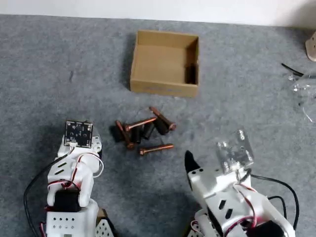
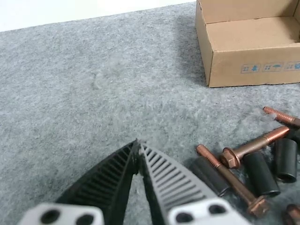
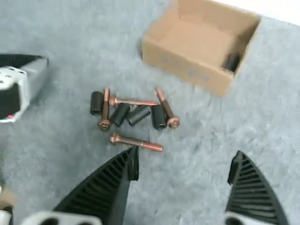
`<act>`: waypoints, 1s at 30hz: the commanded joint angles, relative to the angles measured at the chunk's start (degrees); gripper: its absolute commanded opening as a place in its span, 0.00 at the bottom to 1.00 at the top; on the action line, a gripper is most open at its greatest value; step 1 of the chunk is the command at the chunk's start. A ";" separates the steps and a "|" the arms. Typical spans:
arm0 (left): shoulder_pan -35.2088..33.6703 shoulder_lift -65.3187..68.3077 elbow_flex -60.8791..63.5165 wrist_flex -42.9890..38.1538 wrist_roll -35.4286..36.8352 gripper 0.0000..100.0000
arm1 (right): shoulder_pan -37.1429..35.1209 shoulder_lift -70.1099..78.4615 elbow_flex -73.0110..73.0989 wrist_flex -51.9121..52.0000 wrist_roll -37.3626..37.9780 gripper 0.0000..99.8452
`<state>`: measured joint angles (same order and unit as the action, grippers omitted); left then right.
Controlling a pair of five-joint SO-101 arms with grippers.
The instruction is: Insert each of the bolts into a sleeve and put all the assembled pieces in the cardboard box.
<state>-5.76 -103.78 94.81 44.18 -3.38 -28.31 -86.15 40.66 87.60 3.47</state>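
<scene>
Bolts (image 1: 156, 148) are lying loose among sleeves (image 3: 121, 114) mid-tabletop | my right tool (image 3: 186, 159) is gaping empty, left tool (image 2: 139, 150) is sitting closed, empty | step: starting pickup, probably pinching one bolt.

Side by side, aimed roughly toward 12 o'clock.
At 8 o'clock, left gripper (image 2: 139, 148) pinched closed, holding nothing; at 5 o'clock, right gripper (image 3: 185, 160) spread wide.

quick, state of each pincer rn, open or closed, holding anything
left pincer: closed, tips together, holding nothing
right pincer: open wide, holding nothing
</scene>
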 commanded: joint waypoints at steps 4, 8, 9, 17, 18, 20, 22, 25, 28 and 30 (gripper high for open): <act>-0.66 -0.75 -0.40 -1.23 -0.26 0.01 | 0.48 -0.92 6.55 -2.95 5.89 0.28; -0.66 -0.75 -0.40 -1.23 -0.26 0.01 | 0.57 -1.01 14.20 -9.19 7.30 0.28; -0.66 -0.75 -0.40 -1.23 -0.26 0.01 | 0.57 -1.01 15.69 -11.74 7.30 0.28; -0.66 -0.75 -0.40 -1.23 -0.26 0.01 | 0.22 -1.01 32.48 -35.56 7.03 0.28; -0.66 -0.75 -0.40 -1.23 -0.26 0.01 | 0.22 -1.01 35.56 -39.52 7.03 0.28; -0.66 -0.75 -0.40 -1.23 -0.26 0.01 | 0.22 -0.92 41.36 -46.81 6.95 0.28; -0.66 -0.75 -0.40 -1.23 -0.26 0.01 | 0.22 -0.66 45.85 -52.09 3.08 0.28; -0.66 -0.75 -0.48 -1.23 -0.26 0.01 | -0.48 -0.57 49.98 -53.85 -6.33 0.28; -0.66 -0.75 -0.57 -1.23 -0.26 0.01 | -4.00 -0.57 50.07 -53.76 -8.53 0.28; -0.66 -0.75 -0.66 -1.23 -0.18 0.01 | -7.25 -0.57 49.36 -53.76 -8.44 0.28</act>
<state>-5.76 -103.78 94.81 44.18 -3.38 -31.65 -86.42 90.95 36.00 -3.82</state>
